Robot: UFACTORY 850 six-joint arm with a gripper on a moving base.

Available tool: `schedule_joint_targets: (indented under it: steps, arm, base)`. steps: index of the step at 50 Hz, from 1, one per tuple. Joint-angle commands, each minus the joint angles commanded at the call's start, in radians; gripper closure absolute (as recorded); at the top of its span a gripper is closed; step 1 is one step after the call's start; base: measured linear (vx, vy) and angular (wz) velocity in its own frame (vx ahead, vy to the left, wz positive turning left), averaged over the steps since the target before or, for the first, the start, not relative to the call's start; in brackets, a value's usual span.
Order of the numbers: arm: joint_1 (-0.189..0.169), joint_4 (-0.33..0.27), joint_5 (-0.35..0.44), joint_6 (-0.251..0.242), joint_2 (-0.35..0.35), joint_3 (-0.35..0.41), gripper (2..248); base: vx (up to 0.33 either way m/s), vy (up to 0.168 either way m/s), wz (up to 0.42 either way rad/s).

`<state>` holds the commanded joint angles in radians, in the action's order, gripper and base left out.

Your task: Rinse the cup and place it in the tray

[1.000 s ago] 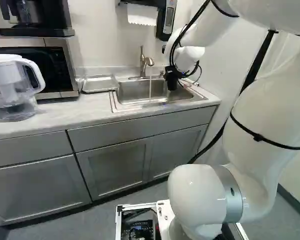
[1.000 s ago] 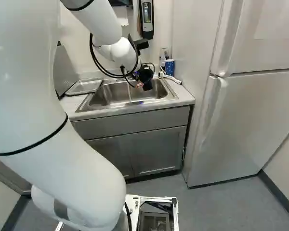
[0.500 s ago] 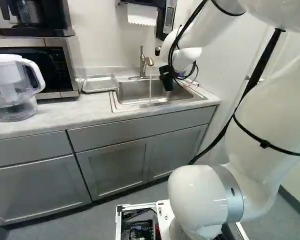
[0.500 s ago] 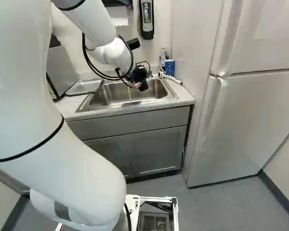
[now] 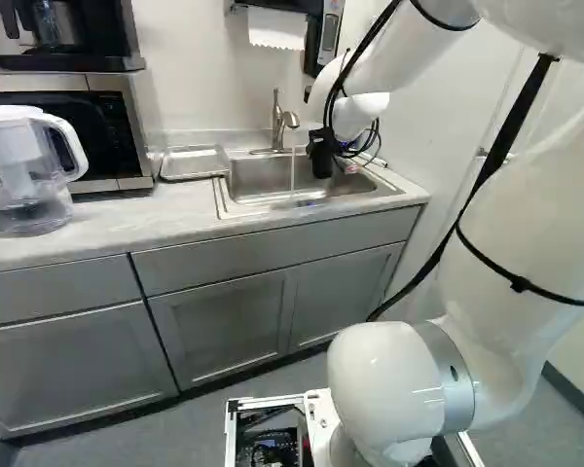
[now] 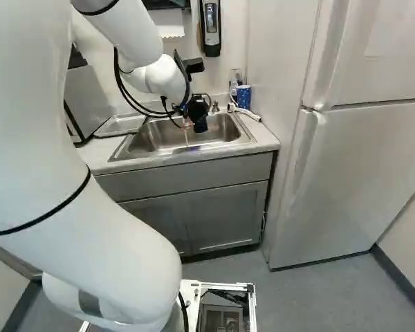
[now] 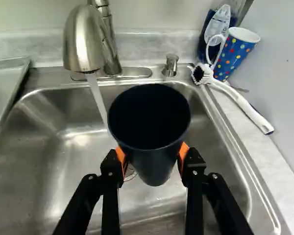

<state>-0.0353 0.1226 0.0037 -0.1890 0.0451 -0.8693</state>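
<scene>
1. Grips the dark cup [image 7: 153, 169] from two sides in the gripper [image 5: 321, 148], with fingers parted to the cup's width and orange pads [image 7: 121, 157] against the wall of it.
2. Holds the cup over the sink [image 7: 44, 161], with mouth turned toward the wrist camera.
3. Brings the cup's rim close beside the stream of water [image 7: 96, 95] running from the faucet [image 7: 82, 44]; cannot tell about water inside.
4. Has the metal tray [image 5: 195, 163] on the counter [image 5: 127, 219] beside the sink, apart from the cup.
5. Shows, in the wrist view, a spotted blue mug [image 7: 234, 55] near the sink's corner, with a white-handled brush [image 7: 247, 110] just beside.
</scene>
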Motion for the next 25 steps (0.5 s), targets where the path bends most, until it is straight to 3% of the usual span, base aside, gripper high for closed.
schedule_joint_targets:
  steps: [25]
  arm:
    - [0.035, -0.021, -0.092, 0.0, 0.001, 0.001, 130]
  base:
    - [0.0, 0.0, 0.0]
